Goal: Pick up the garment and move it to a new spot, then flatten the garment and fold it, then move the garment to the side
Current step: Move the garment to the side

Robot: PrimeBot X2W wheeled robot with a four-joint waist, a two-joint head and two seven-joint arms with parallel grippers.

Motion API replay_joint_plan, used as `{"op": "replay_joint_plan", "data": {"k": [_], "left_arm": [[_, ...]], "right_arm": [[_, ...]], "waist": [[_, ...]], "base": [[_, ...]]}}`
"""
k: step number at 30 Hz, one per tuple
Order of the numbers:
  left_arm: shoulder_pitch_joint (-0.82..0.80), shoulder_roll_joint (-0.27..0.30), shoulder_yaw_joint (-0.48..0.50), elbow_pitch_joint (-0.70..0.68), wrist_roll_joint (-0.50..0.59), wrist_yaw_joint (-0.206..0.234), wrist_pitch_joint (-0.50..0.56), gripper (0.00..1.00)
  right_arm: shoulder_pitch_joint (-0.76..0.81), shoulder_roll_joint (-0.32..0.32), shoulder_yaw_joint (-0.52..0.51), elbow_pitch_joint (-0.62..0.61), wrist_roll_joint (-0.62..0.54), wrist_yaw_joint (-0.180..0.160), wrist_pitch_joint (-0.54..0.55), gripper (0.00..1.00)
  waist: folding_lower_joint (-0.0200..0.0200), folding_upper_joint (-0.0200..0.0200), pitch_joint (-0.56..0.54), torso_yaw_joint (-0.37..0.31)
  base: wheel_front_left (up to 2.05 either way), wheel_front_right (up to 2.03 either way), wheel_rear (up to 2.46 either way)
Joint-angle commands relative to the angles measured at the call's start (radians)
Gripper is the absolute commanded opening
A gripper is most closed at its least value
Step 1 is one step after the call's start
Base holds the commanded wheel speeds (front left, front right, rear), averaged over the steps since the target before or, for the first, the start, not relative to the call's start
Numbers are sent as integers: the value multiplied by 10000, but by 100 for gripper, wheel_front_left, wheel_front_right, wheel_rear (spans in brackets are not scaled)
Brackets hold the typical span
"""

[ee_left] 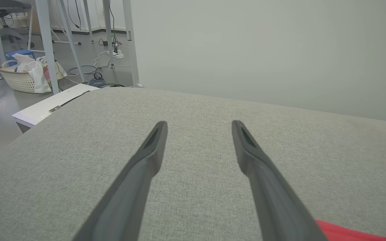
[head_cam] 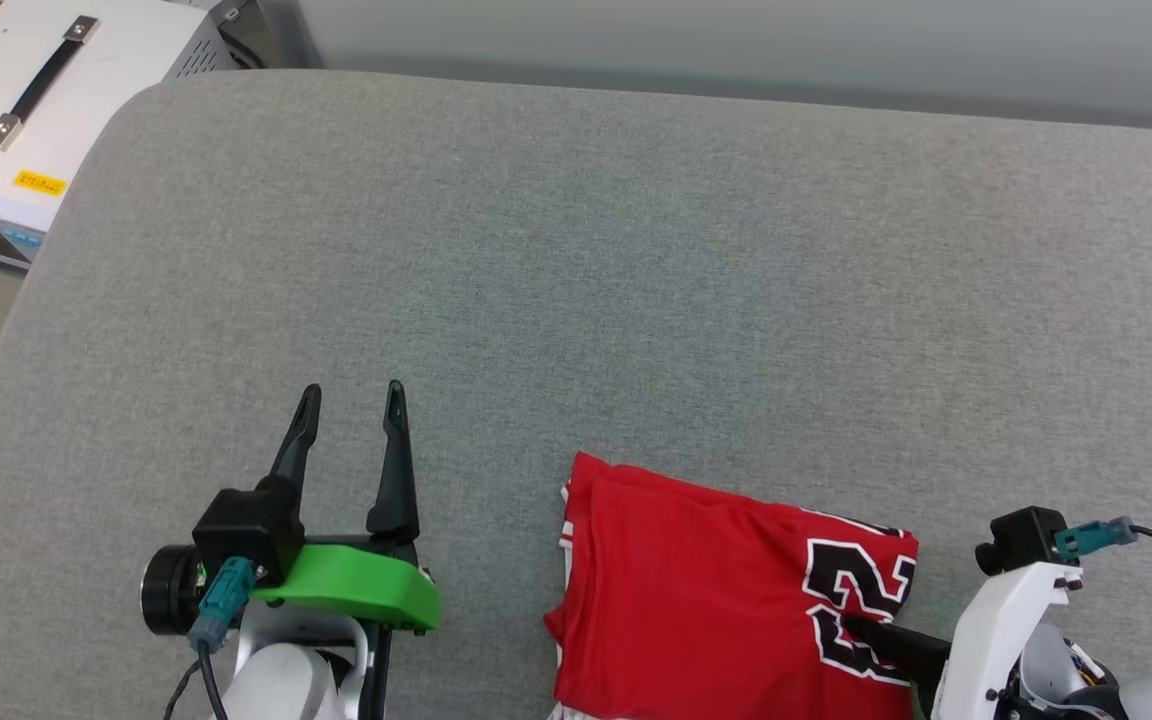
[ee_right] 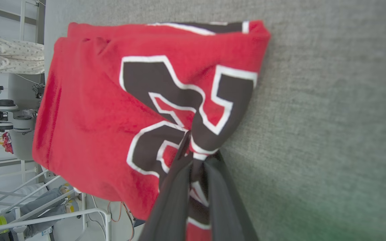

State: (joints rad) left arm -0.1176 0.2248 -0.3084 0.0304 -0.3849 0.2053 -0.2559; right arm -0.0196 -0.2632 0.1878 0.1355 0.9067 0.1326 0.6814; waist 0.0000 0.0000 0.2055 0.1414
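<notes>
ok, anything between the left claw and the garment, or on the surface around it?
Nothing visible. The left claw hangs open over the bare grey cushion, and just bare cushion lies between it and the folded garment to its right. The right claw is shut on the garment at the number print.

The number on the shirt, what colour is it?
Black with a white outline, on the red shirt; the number shows best in the right wrist view.
</notes>
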Motion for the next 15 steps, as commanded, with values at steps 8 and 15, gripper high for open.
{"op": "replay_joint_plan", "data": {"k": [8,15], "left_arm": [[426,146,241,-35,174,-89,-58,100],[498,234,245,-257,152,-91,-36,100]], "right_arm": [[-234,-641,13,-585,-930,-19,-21,0],[-457,-1243,-658,-763,-2013,-19,353,0]], "waist": [[0,0,-858,-1406],[0,0,-730,-2886]], "base": [[0,0,0],[0,0,0]]}}
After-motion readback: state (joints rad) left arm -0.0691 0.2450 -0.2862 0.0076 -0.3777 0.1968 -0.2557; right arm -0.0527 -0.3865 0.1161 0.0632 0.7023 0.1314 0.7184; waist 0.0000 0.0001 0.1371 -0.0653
